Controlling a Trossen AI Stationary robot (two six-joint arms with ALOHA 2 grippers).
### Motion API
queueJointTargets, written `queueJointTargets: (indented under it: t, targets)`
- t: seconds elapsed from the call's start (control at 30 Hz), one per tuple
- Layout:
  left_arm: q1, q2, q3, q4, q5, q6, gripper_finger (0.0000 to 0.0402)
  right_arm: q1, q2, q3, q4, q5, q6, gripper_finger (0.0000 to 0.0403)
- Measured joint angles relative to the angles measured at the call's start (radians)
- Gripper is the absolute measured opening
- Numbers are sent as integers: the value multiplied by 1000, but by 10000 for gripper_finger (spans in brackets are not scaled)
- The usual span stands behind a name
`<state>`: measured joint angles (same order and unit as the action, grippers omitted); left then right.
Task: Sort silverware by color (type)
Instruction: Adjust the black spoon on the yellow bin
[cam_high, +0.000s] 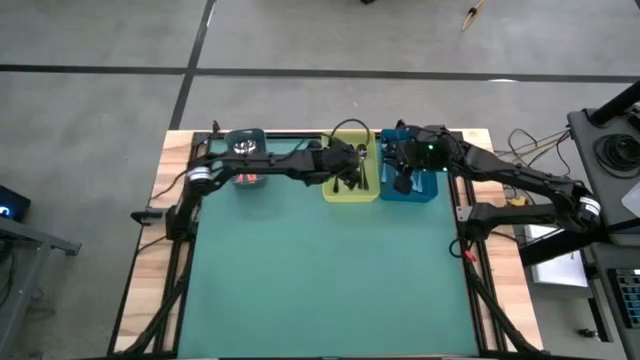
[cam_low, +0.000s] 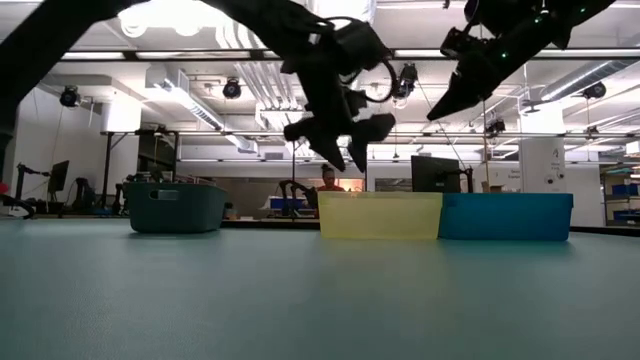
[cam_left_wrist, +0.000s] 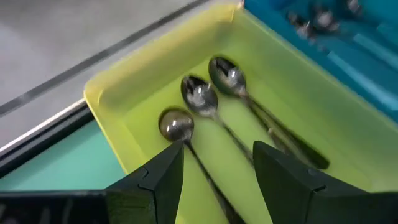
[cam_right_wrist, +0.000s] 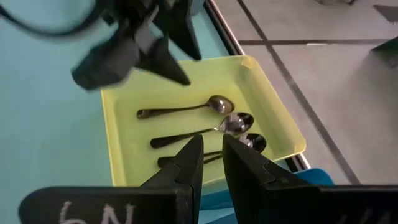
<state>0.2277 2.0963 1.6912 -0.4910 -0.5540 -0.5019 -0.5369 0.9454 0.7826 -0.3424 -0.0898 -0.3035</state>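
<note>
While the left gripper (cam_left_wrist: 214, 171) hangs partly open and empty, four dark-handled spoons (cam_left_wrist: 200, 98) are seen directly below it in the yellow tray (cam_left_wrist: 106, 93), handles running side by side. The right gripper (cam_right_wrist: 211, 155), nearly closed and empty, is held farther off, above the blue tray (cam_high: 425, 188).

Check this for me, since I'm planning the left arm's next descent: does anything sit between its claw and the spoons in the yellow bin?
Nothing visible. The left claw hangs open above the yellow bin, with the four dark-handled spoons lying uncovered below.
</note>
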Motion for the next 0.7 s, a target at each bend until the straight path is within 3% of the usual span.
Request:
queueJointTargets:
  t: [0.37, 0.7]
  targets:
    - [14, 245, 362, -335, 5, -34, 174, 0, -15, -2, -19, -24, -3, 54]
    - [22, 400, 578, -476, 6, -59, 174, 0, -14, -5, -20, -23, -12, 54]
